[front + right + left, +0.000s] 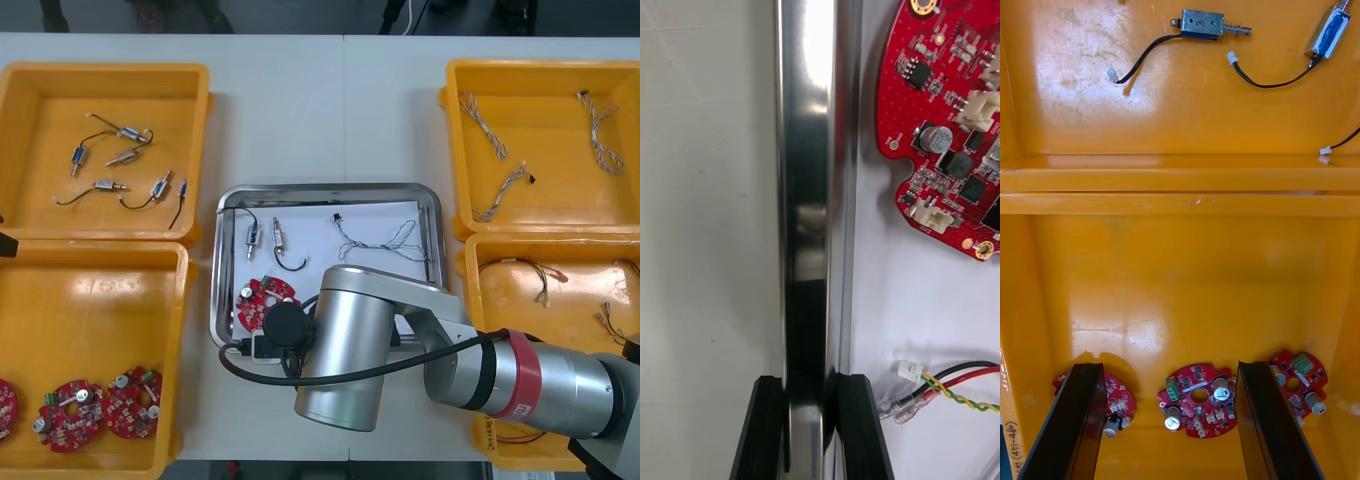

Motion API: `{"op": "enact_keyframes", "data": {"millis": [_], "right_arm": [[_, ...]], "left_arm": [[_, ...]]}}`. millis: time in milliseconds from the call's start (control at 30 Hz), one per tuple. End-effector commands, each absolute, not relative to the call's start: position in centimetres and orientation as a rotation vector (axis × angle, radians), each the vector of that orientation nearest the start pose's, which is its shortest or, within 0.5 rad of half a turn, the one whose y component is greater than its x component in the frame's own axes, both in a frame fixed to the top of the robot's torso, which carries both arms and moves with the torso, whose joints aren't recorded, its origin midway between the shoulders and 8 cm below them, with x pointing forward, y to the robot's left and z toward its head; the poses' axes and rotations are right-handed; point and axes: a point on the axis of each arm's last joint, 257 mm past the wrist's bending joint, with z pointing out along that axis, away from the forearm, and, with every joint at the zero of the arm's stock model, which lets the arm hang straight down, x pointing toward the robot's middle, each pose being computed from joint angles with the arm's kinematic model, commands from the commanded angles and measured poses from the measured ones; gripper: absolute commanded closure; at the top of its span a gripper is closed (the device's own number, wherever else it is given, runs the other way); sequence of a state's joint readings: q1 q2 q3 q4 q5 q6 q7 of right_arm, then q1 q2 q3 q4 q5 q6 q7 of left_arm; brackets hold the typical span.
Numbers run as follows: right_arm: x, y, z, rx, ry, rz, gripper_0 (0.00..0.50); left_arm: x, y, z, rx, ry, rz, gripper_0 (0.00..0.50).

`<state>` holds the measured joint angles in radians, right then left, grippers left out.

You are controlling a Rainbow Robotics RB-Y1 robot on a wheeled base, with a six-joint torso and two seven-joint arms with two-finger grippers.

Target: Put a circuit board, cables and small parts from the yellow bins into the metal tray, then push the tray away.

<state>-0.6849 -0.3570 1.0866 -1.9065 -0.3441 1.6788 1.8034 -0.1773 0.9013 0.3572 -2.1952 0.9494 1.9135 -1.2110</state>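
The metal tray (330, 188) lies between the bins, white inside. It holds a red circuit board (262, 300), two small metal parts (252, 238) with black leads, and a blue and white cable (385, 240). My right arm reaches across the tray's near edge. My right gripper (811, 427) is shut on the tray's shiny rim (805, 187), one finger on each side. Beside it inside the tray lie the circuit board (940, 112) and a red and yellow cable (955, 382). My left gripper (1169, 367) hangs open over circuit boards (1196, 397) in the near left bin.
The far left yellow bin (40, 130) holds several small metal parts with black leads. The near left bin (90, 320) has three circuit boards at its front. Blue and white cables lie in the far right bin (550, 150), red and yellow ones in the near right bin (520, 305).
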Motion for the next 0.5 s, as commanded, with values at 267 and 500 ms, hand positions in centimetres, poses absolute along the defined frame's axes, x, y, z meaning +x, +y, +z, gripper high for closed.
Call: {"op": "enact_keyframes", "data": {"millis": [267, 500], "right_arm": [[37.9, -0.6, -29.0, -1.951, 1.848, -0.473, 0.500], [39.7, -1.3, -27.5, -1.932, 1.823, -0.531, 0.500]], "left_arm": [[36.7, 40.4, -11.5, 0.020, 2.633, 0.135, 0.000], [36.7, 40.4, -11.5, 0.020, 2.633, 0.135, 0.000]]}}
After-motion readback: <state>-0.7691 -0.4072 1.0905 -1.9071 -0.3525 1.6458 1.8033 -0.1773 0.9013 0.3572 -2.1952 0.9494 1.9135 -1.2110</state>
